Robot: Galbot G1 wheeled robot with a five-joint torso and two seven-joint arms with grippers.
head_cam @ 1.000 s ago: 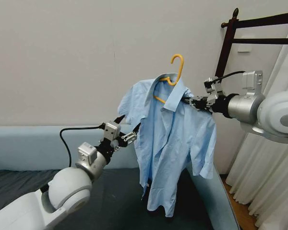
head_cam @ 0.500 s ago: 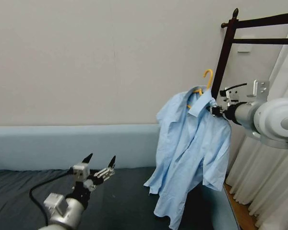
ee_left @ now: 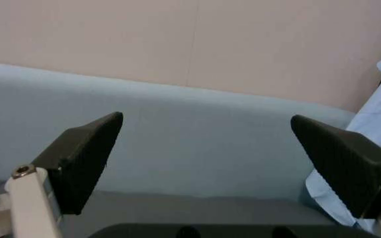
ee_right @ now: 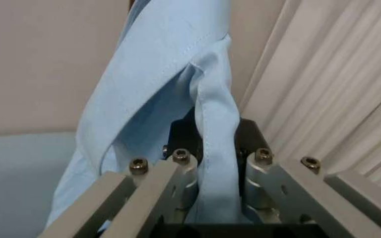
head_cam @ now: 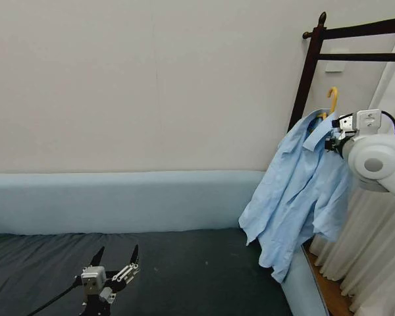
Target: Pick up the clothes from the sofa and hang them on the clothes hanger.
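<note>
A light blue shirt [head_cam: 296,191] hangs from a yellow hanger [head_cam: 331,101], held up beside the dark wooden clothes rack [head_cam: 309,72] at the right. My right gripper [head_cam: 332,135] is shut on the shirt's collar; in the right wrist view the blue fabric [ee_right: 204,134] is pinched between its fingers [ee_right: 177,163]. My left gripper [head_cam: 115,260] is well above the dark sofa seat [head_cam: 184,270], open and empty. In the left wrist view its two black fingers [ee_left: 85,153] stand wide apart facing the sofa back, with the shirt's edge [ee_left: 376,119] beyond.
The sofa's pale blue backrest [head_cam: 118,201] runs along the wall. White curtains [head_cam: 375,257] hang at the far right behind the rack, above a strip of wooden floor [head_cam: 329,289].
The right arm has carried the shirt and hanger rightward to the rack. The left gripper has let go of the shirt and moved down, still well above the sofa seat.
</note>
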